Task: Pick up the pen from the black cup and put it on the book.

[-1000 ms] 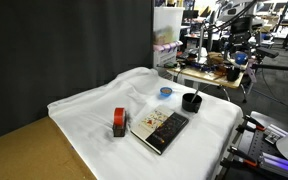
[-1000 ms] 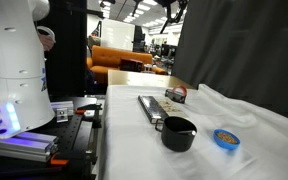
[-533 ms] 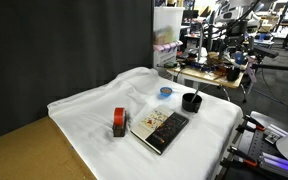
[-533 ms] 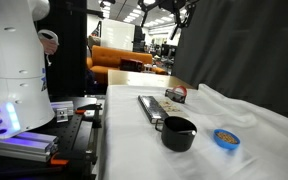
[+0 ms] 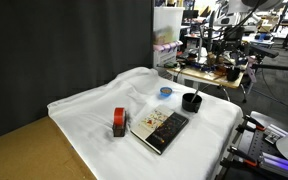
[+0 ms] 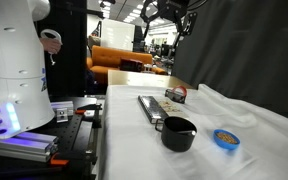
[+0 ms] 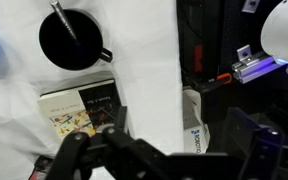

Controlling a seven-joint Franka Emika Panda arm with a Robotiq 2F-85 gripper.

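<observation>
Thin dark pen (image 7: 66,24) leans inside the squat round black cup (image 7: 64,52), just beside the flat rectangular dark-covered book (image 7: 81,112) on wrinkled white cloth (image 7: 144,60). Tool (image 7: 169,155) overhead, jaws spread wide, holding nothing.

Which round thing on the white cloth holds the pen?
The black cup, beside the book, with the pen inside; the blue disc holds no pen.
</observation>
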